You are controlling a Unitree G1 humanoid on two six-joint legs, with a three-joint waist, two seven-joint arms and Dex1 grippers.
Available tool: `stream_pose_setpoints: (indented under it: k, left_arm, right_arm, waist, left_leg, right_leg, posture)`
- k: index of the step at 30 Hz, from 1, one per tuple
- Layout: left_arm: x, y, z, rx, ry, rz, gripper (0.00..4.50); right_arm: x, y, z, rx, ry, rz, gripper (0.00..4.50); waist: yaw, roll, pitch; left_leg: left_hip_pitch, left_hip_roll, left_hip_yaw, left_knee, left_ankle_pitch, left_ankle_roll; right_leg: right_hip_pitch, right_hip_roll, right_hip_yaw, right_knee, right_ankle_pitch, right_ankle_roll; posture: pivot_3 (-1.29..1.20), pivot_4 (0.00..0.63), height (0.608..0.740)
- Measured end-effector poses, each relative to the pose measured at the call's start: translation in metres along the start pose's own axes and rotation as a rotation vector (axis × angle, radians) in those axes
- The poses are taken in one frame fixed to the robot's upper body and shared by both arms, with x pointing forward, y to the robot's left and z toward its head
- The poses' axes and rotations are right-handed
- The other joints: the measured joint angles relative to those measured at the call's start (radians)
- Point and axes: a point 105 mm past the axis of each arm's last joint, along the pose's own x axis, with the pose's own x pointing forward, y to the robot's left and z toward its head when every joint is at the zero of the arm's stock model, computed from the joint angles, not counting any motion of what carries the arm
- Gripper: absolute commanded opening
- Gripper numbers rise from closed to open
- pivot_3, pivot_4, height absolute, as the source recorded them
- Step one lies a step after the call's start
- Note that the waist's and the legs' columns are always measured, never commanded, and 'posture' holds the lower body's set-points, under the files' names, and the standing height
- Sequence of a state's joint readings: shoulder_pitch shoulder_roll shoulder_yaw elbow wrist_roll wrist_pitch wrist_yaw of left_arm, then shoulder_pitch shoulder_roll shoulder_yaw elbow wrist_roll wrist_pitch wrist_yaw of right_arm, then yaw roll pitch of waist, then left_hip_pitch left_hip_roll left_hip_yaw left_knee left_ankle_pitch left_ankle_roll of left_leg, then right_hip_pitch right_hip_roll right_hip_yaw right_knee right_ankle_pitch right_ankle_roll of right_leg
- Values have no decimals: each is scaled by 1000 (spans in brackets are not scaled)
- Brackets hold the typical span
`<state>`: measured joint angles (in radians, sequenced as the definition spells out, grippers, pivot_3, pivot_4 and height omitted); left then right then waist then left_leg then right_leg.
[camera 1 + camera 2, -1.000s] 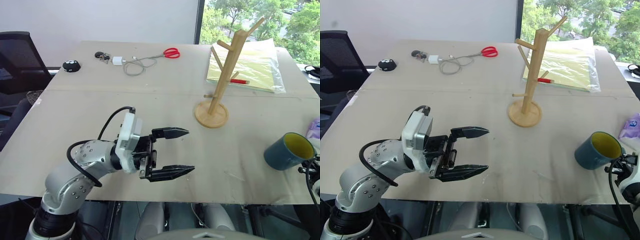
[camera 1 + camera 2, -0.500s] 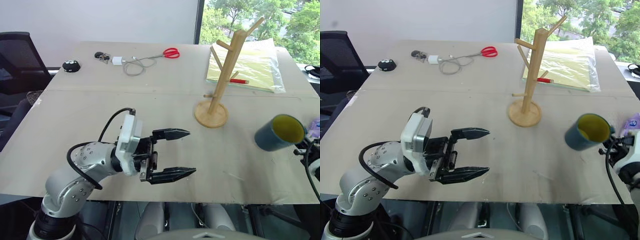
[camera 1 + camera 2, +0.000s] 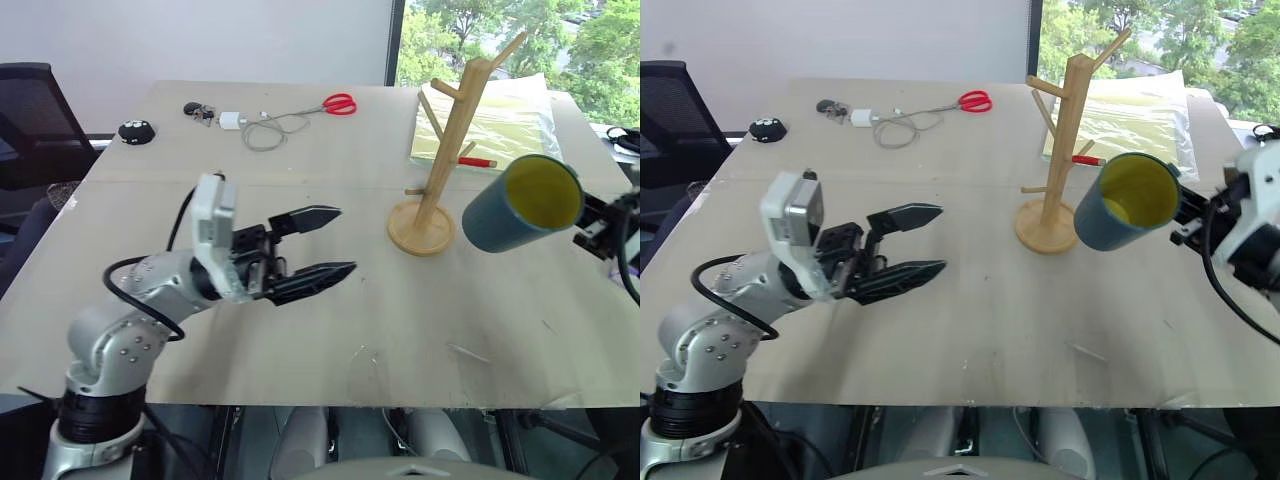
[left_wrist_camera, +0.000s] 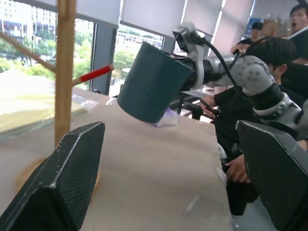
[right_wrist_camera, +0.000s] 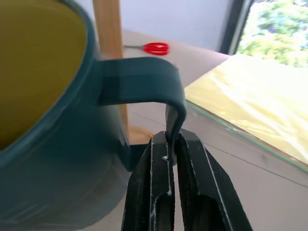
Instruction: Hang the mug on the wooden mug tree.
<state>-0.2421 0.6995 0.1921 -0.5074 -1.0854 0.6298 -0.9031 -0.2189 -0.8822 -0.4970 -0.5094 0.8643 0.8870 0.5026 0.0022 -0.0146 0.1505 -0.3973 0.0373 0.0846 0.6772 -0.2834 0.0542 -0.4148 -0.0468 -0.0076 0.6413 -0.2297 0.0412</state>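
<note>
**poster1:** Right gripper [image 5: 168, 159] is pinched tight on the loop handle of the mug [image 3: 1127, 202], fingers pressed together on the thin strap of it. Mug's up in the air, clear of the surface [image 3: 1040, 310], tipped on its side so the yellow inside faces the head camera. It hangs just beside the wooden mug tree [image 3: 1061, 140], on its right, about level with the lower trunk. So I'd say we're mid-carry: picked up, not hung yet.

**poster2:** Agreed. And the left gripper [image 3: 315, 248]?

**poster1:** Spread wide, holding nothing, hovering over the surface well left of the tree. Not helping as far as I can tell.

**poster2:** So what's next?

**poster1:** My guess: get the handle loop lined up over one of the upward-angled pegs, then lower it on before letting go. Tricky bit is the gripper sits on the handle itself, so there isn't much free loop for a peg. Could also bump the trunk and tip the stand.

**poster2:** Scissors [image 3: 342, 104] and the cable [image 3: 265, 130] at the back are well out of the way, at least.
</note>
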Motion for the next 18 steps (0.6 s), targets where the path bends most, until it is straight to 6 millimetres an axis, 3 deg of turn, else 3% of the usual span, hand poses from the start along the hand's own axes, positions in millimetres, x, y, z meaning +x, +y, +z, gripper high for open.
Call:
stream_pose_setpoints:
  k: [8,14,18]
  left_arm:
    - [-13,-4,-3,-36,7,-14,4500]
    - [-20,-5,-8,-40,-3,24,4500]
    - [-25,-8,-13,-36,5,55,4500]
  right_arm:
    - [31,2,12,-40,69,123,61]
    - [62,3,0,-78,176,116,61]
    - [73,5,-15,-70,224,139,1721]
  waist:
    - [8,-1,1]
    - [6,-1,1]
    - [10,-1,1]
  left_leg:
    - [0,0,1,0,0,-1]
    - [-1,0,1,1,2,-3]
    - [-2,0,1,1,2,-3]
  right_leg:
    - [0,-1,0,0,0,0]
    - [0,-1,0,0,-1,-1]
    - [0,-1,0,-1,0,-1]
  posture:
    - [0,150,740]
    - [0,150,740]
    - [0,150,740]
